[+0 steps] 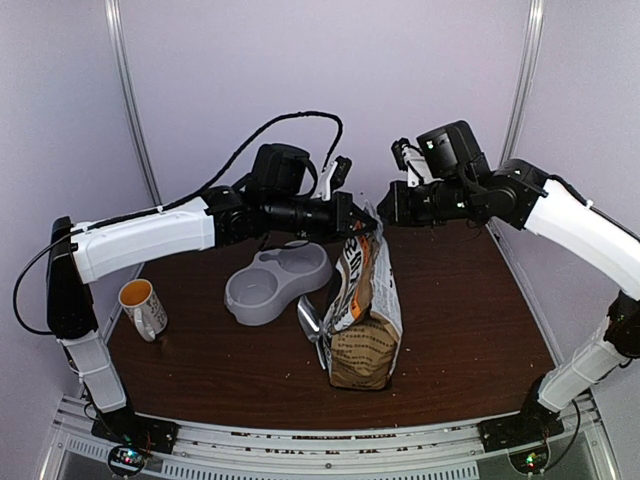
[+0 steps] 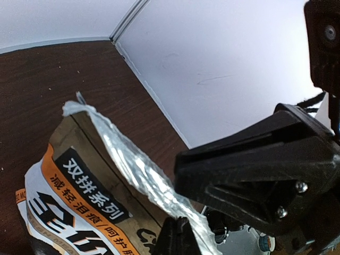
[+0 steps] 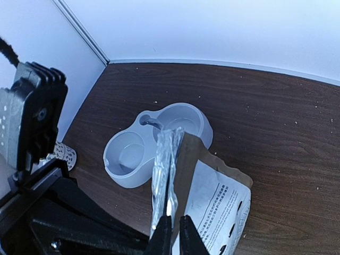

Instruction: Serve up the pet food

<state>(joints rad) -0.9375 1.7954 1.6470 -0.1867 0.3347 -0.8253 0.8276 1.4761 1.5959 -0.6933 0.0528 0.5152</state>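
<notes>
pet food bag (image 1: 365, 330) standing on tabletop (image 1: 470, 320), beside grey double bowl (image 1: 275, 283) | left jaws clenched on its foil top edge | right jaws opening beside same edge

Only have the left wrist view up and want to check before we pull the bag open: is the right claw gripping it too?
Observer: No, the right wrist view shows the right claw opening beside the pet food bag's foil rim.
Operator: Bowl position?
Observer: The grey double bowl sits just left of the bag, both wells empty.
Operator: Other clutter?
Observer: A mug stands far left, clear of the bag.
</notes>
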